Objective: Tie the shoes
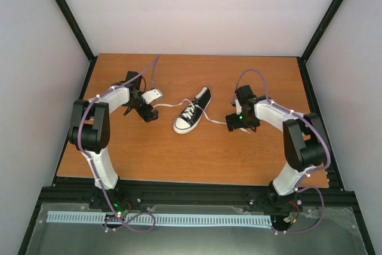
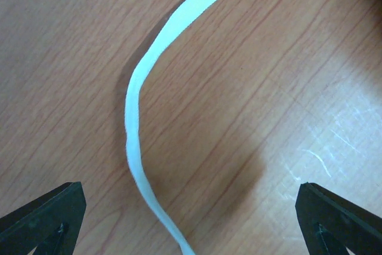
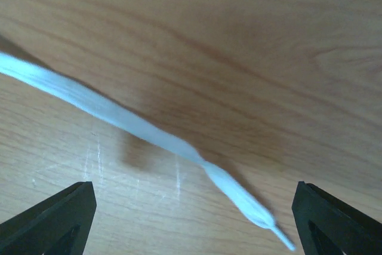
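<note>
A small black sneaker [image 1: 194, 110] with white sole and toe cap lies in the middle of the table, toe toward me. Its white laces run out to both sides. The left lace [image 1: 170, 105] runs toward my left gripper [image 1: 149, 113], which is open just above it; the left wrist view shows the lace [image 2: 136, 141] lying between the spread fingers [image 2: 42, 219]. The right lace [image 1: 216, 121] runs toward my right gripper [image 1: 239, 122], also open; the right wrist view shows the lace's end [image 3: 239, 192] with its aglet on the wood between the spread fingers [image 3: 334, 219].
The wooden table [image 1: 197, 159] is walled by white panels with black frame posts. A black rail runs along the near edge by the arm bases.
</note>
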You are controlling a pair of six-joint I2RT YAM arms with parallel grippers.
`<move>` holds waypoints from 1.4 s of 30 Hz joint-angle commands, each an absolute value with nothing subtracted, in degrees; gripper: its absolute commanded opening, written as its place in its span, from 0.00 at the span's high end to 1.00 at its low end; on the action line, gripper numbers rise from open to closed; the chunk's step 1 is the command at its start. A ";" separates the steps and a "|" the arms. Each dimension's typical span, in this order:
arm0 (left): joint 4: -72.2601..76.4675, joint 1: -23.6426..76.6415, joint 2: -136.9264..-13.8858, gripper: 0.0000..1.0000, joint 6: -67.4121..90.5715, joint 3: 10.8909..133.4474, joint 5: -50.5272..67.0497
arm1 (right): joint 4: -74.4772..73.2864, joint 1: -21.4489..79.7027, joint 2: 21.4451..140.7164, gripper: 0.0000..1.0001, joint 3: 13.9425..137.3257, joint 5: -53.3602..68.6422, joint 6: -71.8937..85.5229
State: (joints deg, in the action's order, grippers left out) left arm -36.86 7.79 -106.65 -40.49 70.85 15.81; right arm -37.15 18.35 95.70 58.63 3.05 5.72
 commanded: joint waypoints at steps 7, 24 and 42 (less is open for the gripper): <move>-35.38 8.88 -112.44 0.05 -38.56 75.32 13.13 | -40.70 20.54 101.41 0.35 60.09 2.30 3.51; -36.34 9.01 -98.69 0.99 -33.36 76.99 23.13 | -36.12 19.93 89.06 0.97 62.13 8.02 3.29; -46.03 25.20 -82.84 0.99 -41.36 77.84 31.77 | -18.11 27.60 96.49 0.97 81.87 38.35 11.63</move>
State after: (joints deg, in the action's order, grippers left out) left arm -46.00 23.99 -81.06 -41.04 75.55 30.28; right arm -20.21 25.58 91.66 79.55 35.59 7.92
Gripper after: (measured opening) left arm 0.025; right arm 0.030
